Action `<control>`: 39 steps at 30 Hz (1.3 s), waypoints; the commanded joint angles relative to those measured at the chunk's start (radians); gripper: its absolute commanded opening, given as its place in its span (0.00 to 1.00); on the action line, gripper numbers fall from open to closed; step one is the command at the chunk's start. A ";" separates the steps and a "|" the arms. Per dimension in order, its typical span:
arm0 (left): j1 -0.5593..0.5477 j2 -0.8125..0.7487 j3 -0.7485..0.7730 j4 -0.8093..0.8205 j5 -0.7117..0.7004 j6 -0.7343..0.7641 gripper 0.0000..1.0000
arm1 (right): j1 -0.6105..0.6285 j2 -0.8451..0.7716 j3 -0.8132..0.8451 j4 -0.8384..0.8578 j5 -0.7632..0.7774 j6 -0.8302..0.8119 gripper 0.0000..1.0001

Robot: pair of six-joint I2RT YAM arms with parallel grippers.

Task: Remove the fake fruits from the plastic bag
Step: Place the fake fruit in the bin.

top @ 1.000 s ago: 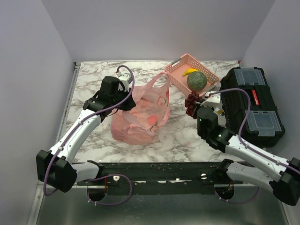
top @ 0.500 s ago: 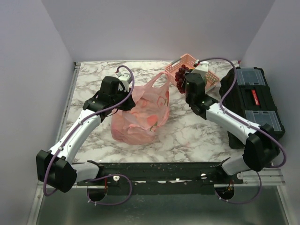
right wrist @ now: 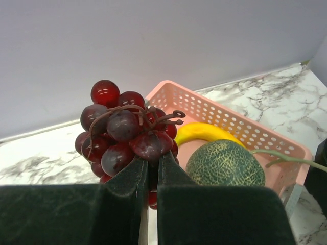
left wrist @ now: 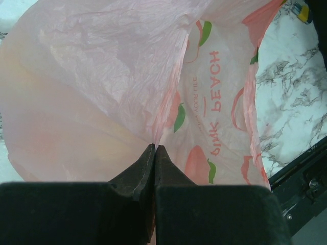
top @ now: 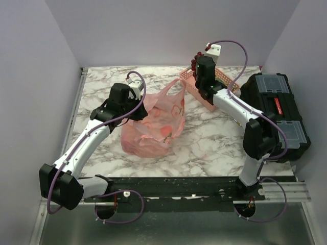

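We see right jaws clamped on grape bunch (right wrist: 125, 132) above basket (right wrist: 232, 122) at 1 o'clock; banana (right wrist: 202, 131), melon (right wrist: 225, 164) inside. Left jaws pinch plastic bag (left wrist: 102, 76); likely more fruit left.

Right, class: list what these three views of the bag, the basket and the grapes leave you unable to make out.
- Inside the plastic bag: in the top and left wrist views, its crinkled pink film hides any fruit within.
- Pink basket contents: in the top view the right arm covers them. The banana and melon show only from the right wrist.
- Lower part of the grape bunch: in the right wrist view it sits behind the right gripper.
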 commanded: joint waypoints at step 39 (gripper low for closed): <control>-0.007 -0.118 -0.035 0.069 -0.119 0.039 0.00 | -0.064 -0.079 -0.167 -0.384 -0.502 0.190 0.71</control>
